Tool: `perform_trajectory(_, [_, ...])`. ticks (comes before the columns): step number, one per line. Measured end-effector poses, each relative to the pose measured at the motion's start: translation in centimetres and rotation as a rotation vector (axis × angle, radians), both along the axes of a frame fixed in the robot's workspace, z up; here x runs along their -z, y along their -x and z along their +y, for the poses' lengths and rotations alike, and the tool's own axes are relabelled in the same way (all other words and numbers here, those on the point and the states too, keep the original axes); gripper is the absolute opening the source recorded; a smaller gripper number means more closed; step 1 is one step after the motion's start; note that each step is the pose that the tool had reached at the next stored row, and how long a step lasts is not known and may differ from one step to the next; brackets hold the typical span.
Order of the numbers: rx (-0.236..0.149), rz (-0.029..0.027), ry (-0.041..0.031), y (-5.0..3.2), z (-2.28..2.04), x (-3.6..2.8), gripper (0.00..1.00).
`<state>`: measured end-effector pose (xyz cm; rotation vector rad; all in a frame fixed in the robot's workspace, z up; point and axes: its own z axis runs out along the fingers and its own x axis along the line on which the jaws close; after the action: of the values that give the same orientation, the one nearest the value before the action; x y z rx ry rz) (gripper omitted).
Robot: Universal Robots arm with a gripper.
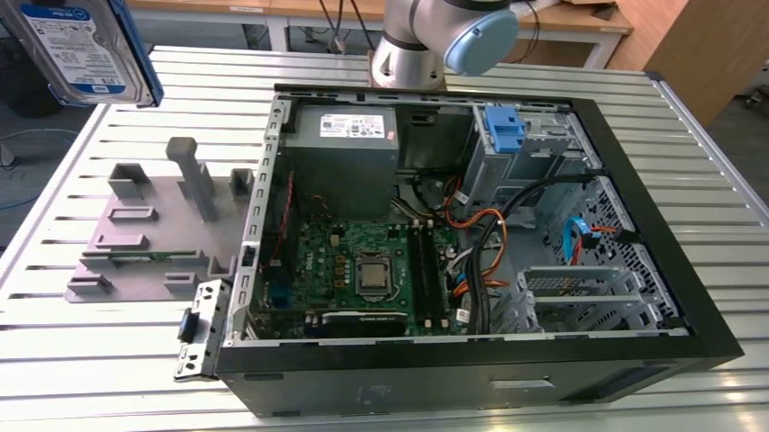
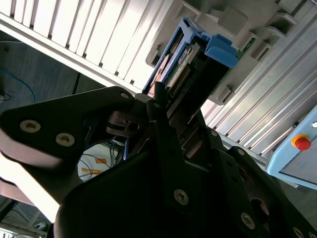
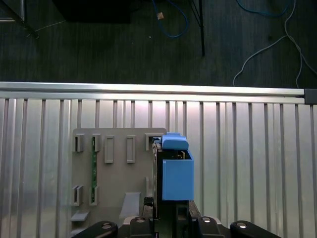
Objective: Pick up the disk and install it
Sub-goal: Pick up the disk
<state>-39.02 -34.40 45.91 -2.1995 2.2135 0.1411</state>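
Gripper: in the second wrist view the gripper (image 2: 166, 111) is clamped on the disk (image 2: 195, 59), with dark fingers on either side of the near end.
Disk: held edge-on in the first wrist view (image 3: 177, 171), its blue carrier outermost. In the exterior view it hangs in the air at the upper left of the frame (image 1: 78, 45), label side showing.
Below the disk: the grey slotted holder (image 3: 111, 188) on the slatted metal table (image 3: 247, 163). The disk looks clear of it rather than seated in a slot.
Holder in the wide shot: it sits at the exterior view's left (image 1: 132, 234), just beside the open computer case (image 1: 481, 369).
Case: the power supply (image 1: 342, 135) is at the upper middle, a bare blue bracket (image 1: 505, 126) at the upper right, and a metal drive cage (image 1: 577, 292) at the lower right.
Progress: the pick-up appears done. The install is not, since the disk is well apart from the case and outside its walls.
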Motion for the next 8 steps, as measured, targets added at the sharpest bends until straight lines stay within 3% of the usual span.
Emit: perform_trajectory(8, [0.0,0.0001,0.0001,0.0,0.0,-0.29,0.35])
